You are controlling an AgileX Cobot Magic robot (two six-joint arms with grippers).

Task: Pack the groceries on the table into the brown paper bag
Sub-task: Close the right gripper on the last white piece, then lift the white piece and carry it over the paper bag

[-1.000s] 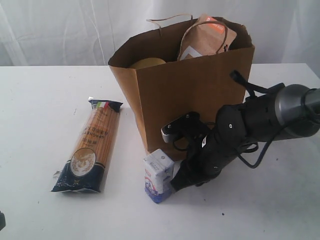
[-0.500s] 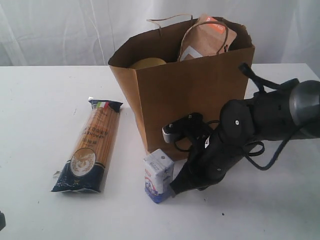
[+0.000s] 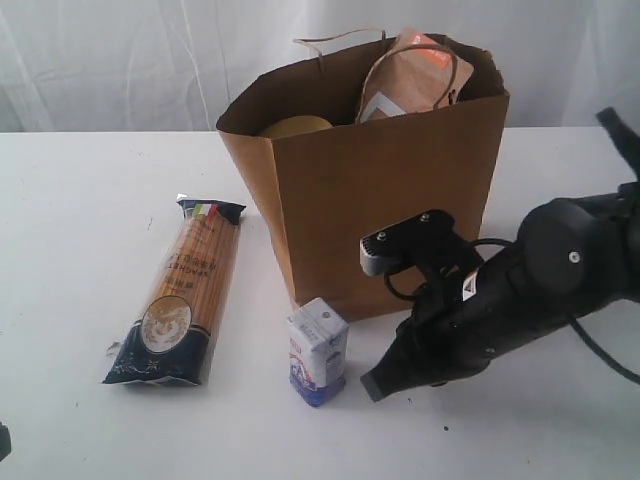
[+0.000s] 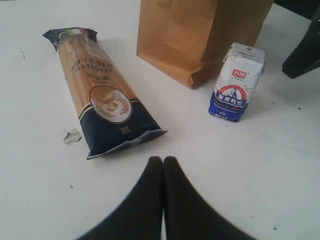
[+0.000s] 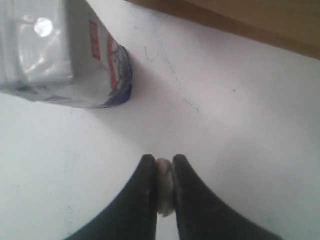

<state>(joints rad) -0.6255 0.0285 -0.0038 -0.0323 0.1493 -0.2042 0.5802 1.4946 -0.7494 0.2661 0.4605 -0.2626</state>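
Note:
The brown paper bag (image 3: 390, 190) stands upright on the table (image 3: 80, 220), with the brown orange-labelled pouch (image 3: 415, 75) and a yellow lid (image 3: 295, 126) showing at its mouth. The spaghetti packet (image 3: 183, 290) lies flat to the bag's left. The small blue-white carton (image 3: 318, 351) stands in front of the bag, also plain in the left wrist view (image 4: 236, 82). My right gripper (image 5: 162, 165) is shut on a small white lump (image 5: 164, 187), low over the table just right of the carton (image 5: 70, 55). My left gripper (image 4: 163, 162) is shut and empty, near the packet (image 4: 100, 95).
A small torn scrap (image 4: 72, 135) lies on the table beside the spaghetti packet's dark end. The bag's near corner (image 4: 192, 82) sits close to the carton. White curtains hang behind the table.
My right arm has drawn back to the right, away from the carton, with its gripper lifting slightly. The carton, packet and bag have not moved.

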